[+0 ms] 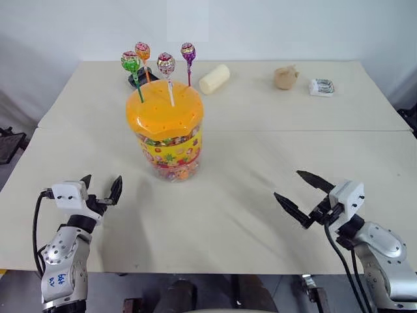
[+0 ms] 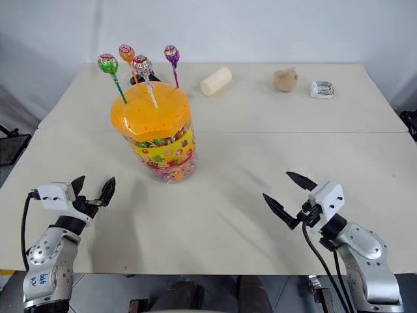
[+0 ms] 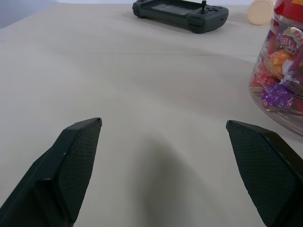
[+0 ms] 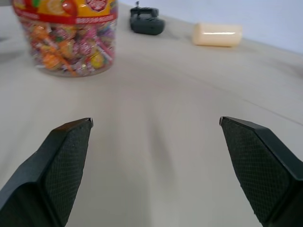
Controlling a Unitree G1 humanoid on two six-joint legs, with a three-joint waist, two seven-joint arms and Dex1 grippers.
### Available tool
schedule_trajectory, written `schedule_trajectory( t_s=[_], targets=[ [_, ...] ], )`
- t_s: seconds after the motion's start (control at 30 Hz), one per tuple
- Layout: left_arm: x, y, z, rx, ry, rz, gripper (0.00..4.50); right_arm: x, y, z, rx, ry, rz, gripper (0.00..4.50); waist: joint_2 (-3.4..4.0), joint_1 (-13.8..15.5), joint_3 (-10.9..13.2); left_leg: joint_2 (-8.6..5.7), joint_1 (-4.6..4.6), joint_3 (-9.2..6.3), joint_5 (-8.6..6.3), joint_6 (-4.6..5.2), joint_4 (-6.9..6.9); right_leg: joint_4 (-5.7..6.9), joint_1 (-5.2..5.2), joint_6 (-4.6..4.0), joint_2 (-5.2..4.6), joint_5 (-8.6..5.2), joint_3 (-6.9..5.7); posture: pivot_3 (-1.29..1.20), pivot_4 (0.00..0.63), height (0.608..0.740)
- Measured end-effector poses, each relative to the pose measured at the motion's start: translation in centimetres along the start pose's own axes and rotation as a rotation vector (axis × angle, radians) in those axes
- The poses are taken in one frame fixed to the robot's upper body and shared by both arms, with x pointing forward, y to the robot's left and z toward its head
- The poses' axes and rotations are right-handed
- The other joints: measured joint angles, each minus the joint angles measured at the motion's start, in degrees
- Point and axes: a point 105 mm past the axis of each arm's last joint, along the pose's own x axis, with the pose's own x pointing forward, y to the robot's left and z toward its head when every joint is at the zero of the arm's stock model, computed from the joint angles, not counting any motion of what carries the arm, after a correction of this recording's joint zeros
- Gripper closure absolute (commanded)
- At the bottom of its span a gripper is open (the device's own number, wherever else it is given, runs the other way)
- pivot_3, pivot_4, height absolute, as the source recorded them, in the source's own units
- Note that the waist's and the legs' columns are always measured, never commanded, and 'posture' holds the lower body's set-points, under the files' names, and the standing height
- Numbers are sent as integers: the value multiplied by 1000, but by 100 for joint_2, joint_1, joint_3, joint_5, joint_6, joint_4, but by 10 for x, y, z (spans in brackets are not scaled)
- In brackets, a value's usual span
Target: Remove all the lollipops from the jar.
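Note:
The jar (image 1: 167,134) stands on the table left of centre, a clear tub with an orange hole-dotted lid and a yellow fruit label. Several lollipops rise from the lid on thin sticks: green (image 1: 129,62), orange (image 1: 143,51), pink-silver (image 1: 166,64) and purple (image 1: 188,51). My left gripper (image 1: 101,185) hovers open near the front left edge, well short of the jar. To the front right my right gripper (image 1: 305,197) is open too, angled toward the jar, with nothing between its fingers. Loose wrapped sweets show through the jar wall (image 4: 71,42).
A pale cream cylinder (image 1: 214,79) lies behind the jar. A tan lump (image 1: 285,77) and a small white packet (image 1: 322,87) sit at the back right. A dark handheld controller (image 3: 182,13) lies behind the jar on the left. A seam crosses the table (image 1: 313,130).

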Motion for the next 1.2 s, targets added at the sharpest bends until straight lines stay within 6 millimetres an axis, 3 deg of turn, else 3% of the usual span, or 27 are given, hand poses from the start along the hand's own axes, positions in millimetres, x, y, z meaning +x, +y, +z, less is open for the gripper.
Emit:
schedule_trajectory(
  t_s=[0.17,0.37,0.5,0.57,0.67,0.77,0.83,1.03,1.17,1.2],
  targets=[
    [-9,4,9,29,-14,-102,26,0,11,10,22,-27,178,0,0,-19,1,7,0,2,0,0,-2,-2,-1,0,3,0,1,0,150,740],
    [-28,39,66,-89,-137,-311,26,4,-11,77,89,-332,221,0,-1,-19,5,17,-2,-4,-2,-4,-1,-4,1,-6,5,-1,-8,0,150,740],
    [-41,63,117,-190,-217,-466,26,0,-17,124,72,-468,265,0,5,-8,9,14,-2,-9,-8,3,-6,-9,2,-9,3,-2,-13,0,150,740],
    [-46,72,126,-250,-227,-527,26,1,-12,135,59,-507,288,0,8,-20,9,13,-1,-7,-11,4,-10,-9,1,-12,3,-4,-13,0,150,740],
    [-40,74,123,-291,-226,-574,26,3,-10,143,39,-563,286,0,7,-10,10,7,-2,-6,-11,4,-3,-7,1,-12,0,-4,-13,0,150,740],
    [-20,58,130,-284,-255,-655,26,4,-9,146,3,-561,279,0,-3,24,9,3,-8,-19,-11,4,7,-4,2,-11,-4,-3,-23,0,150,740],
    [6,28,147,-244,-303,-766,26,4,-9,145,-23,-533,286,0,-8,90,8,-10,-11,-33,-6,5,13,-2,5,-9,-10,0,-35,0,150,740],
    [56,-55,176,-161,-343,-1024,26,5,-3,144,-28,-492,361,0,-8,-24,7,-8,-17,-25,-7,6,12,13,-4,-8,-8,4,-28,0,150,740],
    [69,-84,190,-149,-360,-1118,26,13,4,150,0,-484,432,0,-9,-213,8,3,-18,-15,-7,5,4,12,-13,-7,0,4,-21,0,150,740],
    [70,-87,193,-152,-356,-1136,201,14,4,152,2,-484,442,0,-8,-226,8,4,-19,-17,-7,5,3,11,-14,-7,1,4,-23,0,150,740]
  ],
)
